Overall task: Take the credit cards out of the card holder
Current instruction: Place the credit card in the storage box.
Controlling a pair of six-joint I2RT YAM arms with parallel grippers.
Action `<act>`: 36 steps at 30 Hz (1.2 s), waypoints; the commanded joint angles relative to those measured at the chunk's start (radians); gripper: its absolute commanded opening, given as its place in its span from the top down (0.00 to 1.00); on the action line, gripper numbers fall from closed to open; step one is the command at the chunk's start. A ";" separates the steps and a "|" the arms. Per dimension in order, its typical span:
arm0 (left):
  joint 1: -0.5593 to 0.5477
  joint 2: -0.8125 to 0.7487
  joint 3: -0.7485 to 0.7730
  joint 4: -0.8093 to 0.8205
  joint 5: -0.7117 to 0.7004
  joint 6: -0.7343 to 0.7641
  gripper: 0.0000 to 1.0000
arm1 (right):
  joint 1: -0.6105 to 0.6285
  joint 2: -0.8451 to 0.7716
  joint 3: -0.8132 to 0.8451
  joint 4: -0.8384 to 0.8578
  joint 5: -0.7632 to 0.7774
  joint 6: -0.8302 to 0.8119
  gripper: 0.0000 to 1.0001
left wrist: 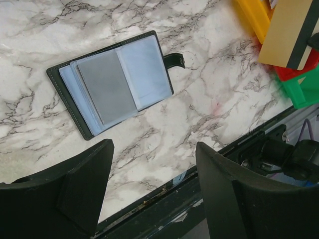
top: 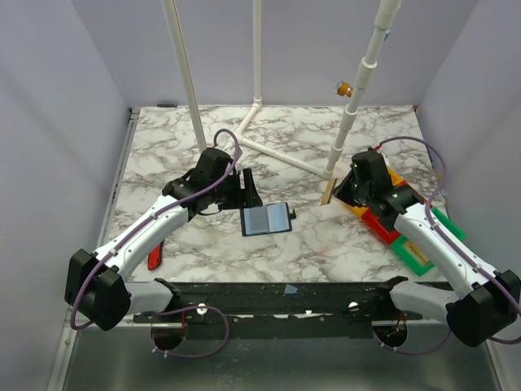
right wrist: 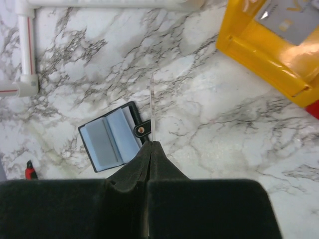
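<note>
Credit cards (top: pixel 259 220): lot of at least 3 visible.

Item 1: grey card (left wrist: pixel 106 89), seated in a sleeve of the card holder (left wrist: pixel 144 69). The holder lies open and flat on the marble table (left wrist: pixel 209 104), at the upper left of the left wrist view and the centre of the top view.

Item 2: tan card (left wrist: pixel 286 35) with a dark stripe, at the upper right of the left wrist view, near the yellow bin (right wrist: pixel 249 47). The right gripper (right wrist: pixel 152 145) has its jaws clamped together on it and holds it edge-on.

Item 3: pale card (right wrist: pixel 291 20), lying inside that bin.

Left gripper (left wrist: pixel 154 154): fingers apart, empty, hovers short of the holder without touching it.

Handling, as judged: light, thin, stiff with slight spring. Faces are smooth and likely slippery, and the sleeves probably hold the cards by friction.

Where to hold: the exposed edge standing proud of the sleeve, pinched face to face and drawn along the line of the slot.

Caution: the holder is light and may slide or lift with the card, so it likely needs pinning.
</note>
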 commanded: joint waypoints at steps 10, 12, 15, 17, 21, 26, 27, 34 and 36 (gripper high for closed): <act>-0.003 -0.001 0.021 -0.044 0.075 0.056 0.31 | -0.176 -0.098 0.114 -0.389 0.256 0.013 0.99; -0.003 0.002 0.019 -0.041 0.087 0.054 0.31 | -0.206 -0.101 0.139 -0.441 0.292 0.008 0.99; -0.003 0.005 0.017 -0.041 0.096 0.056 0.31 | -0.238 -0.094 0.170 -0.512 0.342 0.015 0.99; -0.002 0.005 0.017 -0.044 0.104 0.058 0.31 | -0.254 -0.087 0.187 -0.551 0.378 0.028 0.99; -0.002 0.007 0.022 -0.054 0.118 0.069 0.31 | -0.290 -0.079 0.221 -0.636 0.454 0.056 0.99; -0.003 0.012 0.030 -0.062 0.138 0.082 0.31 | -0.349 -0.078 0.256 -0.697 0.514 0.044 0.99; -0.007 0.015 0.026 -0.057 0.145 0.079 0.31 | -0.362 -0.076 0.263 -0.705 0.521 0.038 0.99; -0.021 0.023 0.015 -0.048 0.168 0.077 0.31 | -0.443 -0.071 0.248 -0.725 0.548 0.001 0.99; -0.026 0.027 0.009 -0.043 0.176 0.075 0.31 | -0.490 -0.062 0.234 -0.717 0.544 -0.012 0.99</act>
